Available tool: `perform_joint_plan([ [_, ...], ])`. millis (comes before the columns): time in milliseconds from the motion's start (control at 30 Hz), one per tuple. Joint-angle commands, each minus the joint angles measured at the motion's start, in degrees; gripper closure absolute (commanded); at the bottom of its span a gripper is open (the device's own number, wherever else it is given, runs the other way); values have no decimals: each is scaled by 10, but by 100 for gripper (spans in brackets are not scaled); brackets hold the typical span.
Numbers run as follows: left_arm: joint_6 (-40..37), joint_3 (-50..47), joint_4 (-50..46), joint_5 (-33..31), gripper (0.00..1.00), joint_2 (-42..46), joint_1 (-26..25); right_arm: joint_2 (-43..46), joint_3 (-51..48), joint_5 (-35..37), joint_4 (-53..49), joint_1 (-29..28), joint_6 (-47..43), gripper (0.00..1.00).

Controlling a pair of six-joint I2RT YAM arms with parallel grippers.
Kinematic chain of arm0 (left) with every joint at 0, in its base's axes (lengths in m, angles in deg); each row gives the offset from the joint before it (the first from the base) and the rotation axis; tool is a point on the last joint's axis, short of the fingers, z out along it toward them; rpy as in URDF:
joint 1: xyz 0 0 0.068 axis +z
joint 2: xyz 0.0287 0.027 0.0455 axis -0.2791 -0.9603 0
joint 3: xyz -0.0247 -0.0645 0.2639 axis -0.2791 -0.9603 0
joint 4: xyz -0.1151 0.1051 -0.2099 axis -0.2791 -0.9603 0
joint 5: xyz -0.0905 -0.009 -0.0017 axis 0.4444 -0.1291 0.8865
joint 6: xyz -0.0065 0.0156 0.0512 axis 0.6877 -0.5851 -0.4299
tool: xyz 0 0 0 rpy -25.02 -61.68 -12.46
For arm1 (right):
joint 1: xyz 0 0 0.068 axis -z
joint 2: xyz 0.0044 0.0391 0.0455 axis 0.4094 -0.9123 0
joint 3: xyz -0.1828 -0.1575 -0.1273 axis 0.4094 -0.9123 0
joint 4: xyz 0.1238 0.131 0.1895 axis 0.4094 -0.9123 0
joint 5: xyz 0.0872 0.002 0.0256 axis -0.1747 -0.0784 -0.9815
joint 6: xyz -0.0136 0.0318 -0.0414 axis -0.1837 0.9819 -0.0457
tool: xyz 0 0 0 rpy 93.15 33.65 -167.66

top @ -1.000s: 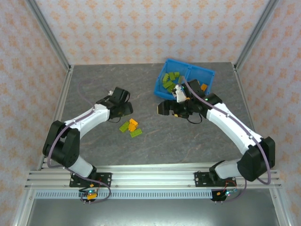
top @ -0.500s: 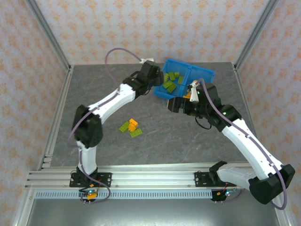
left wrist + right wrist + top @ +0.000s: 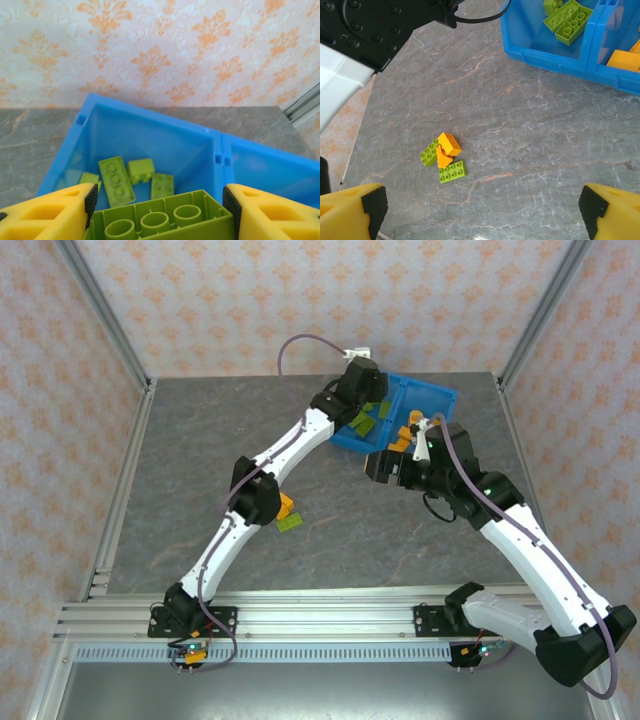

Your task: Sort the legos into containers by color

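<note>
My left gripper [image 3: 160,212] is shut on a lime green lego [image 3: 165,220], held underside up above the left container of the blue bin [image 3: 150,130]. Several green legos [image 3: 116,180] lie in that container. From above, the left gripper [image 3: 362,392] hangs over the bin [image 3: 435,392]. Orange legos [image 3: 625,60] lie in the right container. My right gripper [image 3: 481,210] stands open and empty above the table, just in front of the bin [image 3: 545,55]. A loose pile remains on the table: two green legos [image 3: 452,171] and two orange ones [image 3: 449,143].
The left arm stretches diagonally across the table, and its elbow [image 3: 258,498] sits right beside the loose pile [image 3: 288,515]. Bare grey tabletop [image 3: 545,165] lies between the pile and the bin. Metal frame posts and patterned walls enclose the table.
The left arm swung from beside the pile up and right to the bin, carrying the green lego. The right gripper shifted slightly right, staying in front of the bin.
</note>
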Motion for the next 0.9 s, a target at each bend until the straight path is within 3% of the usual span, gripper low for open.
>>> perform_joint_plan([
  [0,24,36,-9,2,35,-9,-2,8,3,14,-14,3,5,1],
  [133,28,36,-2,22,17,-3,-3,10,5,14,-15,3,7,1],
  [433,35,-6,-76,34,9,98,-4,3,1,17,11,3,24,1],
  [500,46,-103,-51,49,9,161,-4,0,-1,21,19,3,28,1],
  [667,52,-503,168,48,10,418,-2,-13,-3,34,23,3,30,1],
  [867,-63,-763,173,52,9,724,0,-58,-13,1,54,-3,29,1],
])
